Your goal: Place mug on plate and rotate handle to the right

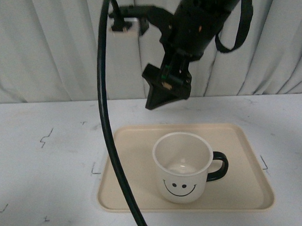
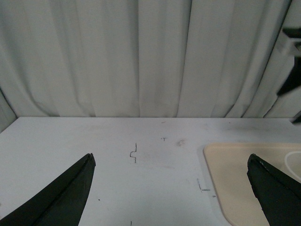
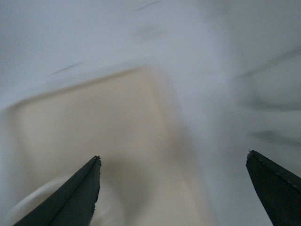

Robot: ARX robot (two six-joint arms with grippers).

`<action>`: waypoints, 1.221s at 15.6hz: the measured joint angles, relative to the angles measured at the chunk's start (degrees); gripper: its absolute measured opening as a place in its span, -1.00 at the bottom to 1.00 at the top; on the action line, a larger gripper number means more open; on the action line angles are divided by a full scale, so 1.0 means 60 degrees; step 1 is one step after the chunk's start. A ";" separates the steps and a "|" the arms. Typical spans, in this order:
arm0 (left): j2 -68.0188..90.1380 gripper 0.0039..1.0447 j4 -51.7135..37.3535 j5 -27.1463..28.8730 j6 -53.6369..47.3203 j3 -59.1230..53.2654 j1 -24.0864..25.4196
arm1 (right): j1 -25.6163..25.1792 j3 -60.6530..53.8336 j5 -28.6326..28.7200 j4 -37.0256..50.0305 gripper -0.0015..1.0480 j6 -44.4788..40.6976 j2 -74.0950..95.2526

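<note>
Two grippers show, and neither holds anything. In the upper middle of the front view the right gripper hangs above the far edge of the plate, clear of the mug; its own wrist view, badly blurred, shows both fingers spread wide with beige tray surface and white table between them. The left gripper is likewise spread wide in its wrist view, over bare white table, with the plate's corner at the lower right of that frame.

Below the right gripper in the front view, the mug stands upright on the plate, near its centre, smiley face toward the camera. Its black handle points to the right of the frame. By that lie, both parts of the task look done.

What could go wrong now is mostly the arm's doing. A thick black cable drops from the top of the front view and crosses the plate's left edge; if it drags as the arm moves, it could nudge the light tray. A low or sideways move by the right gripper could clip the rim and turn the handle.
</note>
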State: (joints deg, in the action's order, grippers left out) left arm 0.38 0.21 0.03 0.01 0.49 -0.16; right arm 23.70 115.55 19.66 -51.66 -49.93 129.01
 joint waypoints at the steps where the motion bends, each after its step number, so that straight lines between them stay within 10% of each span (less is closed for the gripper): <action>1: 0.0000 0.88 -0.0007 0.0004 -0.0004 0.0000 0.0000 | 0.0182 -0.1774 -0.1840 0.4164 0.73 0.1177 -0.0943; 3: 0.0000 0.88 0.0007 0.0011 0.0000 0.0000 0.0000 | -0.0011 -0.6615 -0.5654 1.0965 0.28 0.4634 -0.3177; 7: 0.0000 0.88 -0.0004 -0.0007 -0.0004 0.0000 0.0000 | -0.1537 -1.2761 -0.6014 1.7908 -0.59 0.7887 -0.5941; 9: 0.0000 0.88 -0.0004 0.0000 -0.0004 0.0000 0.0000 | -0.1716 -1.4426 -0.5340 1.8451 -0.96 0.8098 -0.6972; 19: 0.0000 0.88 -0.0004 -0.0007 -0.0004 0.0000 0.0000 | -0.3100 -1.8043 -0.4229 1.8542 -0.96 0.8189 -1.0306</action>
State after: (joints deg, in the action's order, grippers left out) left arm 0.38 0.19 -0.01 -0.01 0.49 -0.16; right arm 5.10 7.29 -5.72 59.59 -0.80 67.18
